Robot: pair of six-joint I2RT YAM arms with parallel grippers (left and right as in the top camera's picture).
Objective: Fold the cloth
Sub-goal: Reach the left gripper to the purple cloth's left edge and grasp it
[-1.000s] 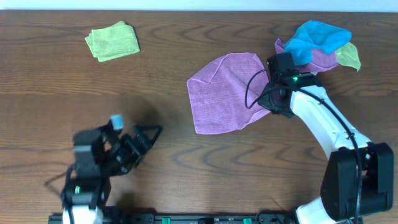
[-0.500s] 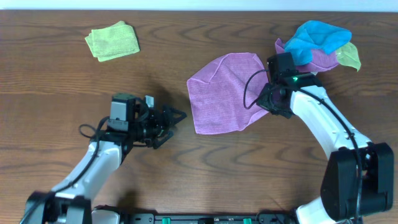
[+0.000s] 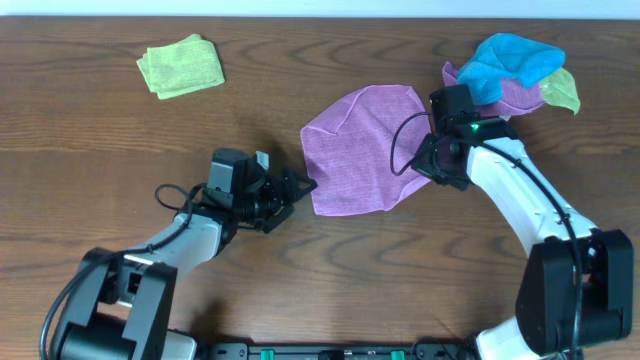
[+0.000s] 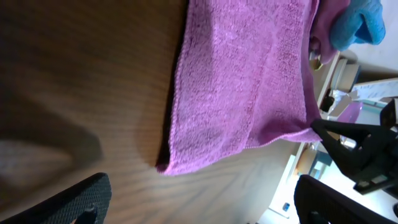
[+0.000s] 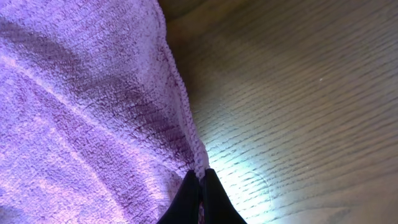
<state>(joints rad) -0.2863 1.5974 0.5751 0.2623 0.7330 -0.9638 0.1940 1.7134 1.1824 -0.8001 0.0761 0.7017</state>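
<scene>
The orchid cloth (image 3: 360,150) lies spread and slightly rumpled on the wooden table, middle right. My right gripper (image 3: 432,172) is shut on its right edge; the right wrist view shows the two black fingertips (image 5: 200,198) pinching the cloth's hem (image 5: 180,93) just above the wood. My left gripper (image 3: 296,192) is open and empty, just left of the cloth's near left corner (image 4: 168,167), low over the table. In the left wrist view the two wide-apart fingers (image 4: 74,202) flank that corner, with the cloth (image 4: 249,74) stretching away ahead.
A folded light-green cloth (image 3: 181,66) lies at the back left. A pile of blue (image 3: 510,60), dull purple (image 3: 515,95) and yellow-green (image 3: 562,90) cloths sits at the back right, behind my right arm.
My left arm has swung down and to the right from the table's front left to the cloth's near left corner. The right gripper and the cloth have not moved.
</scene>
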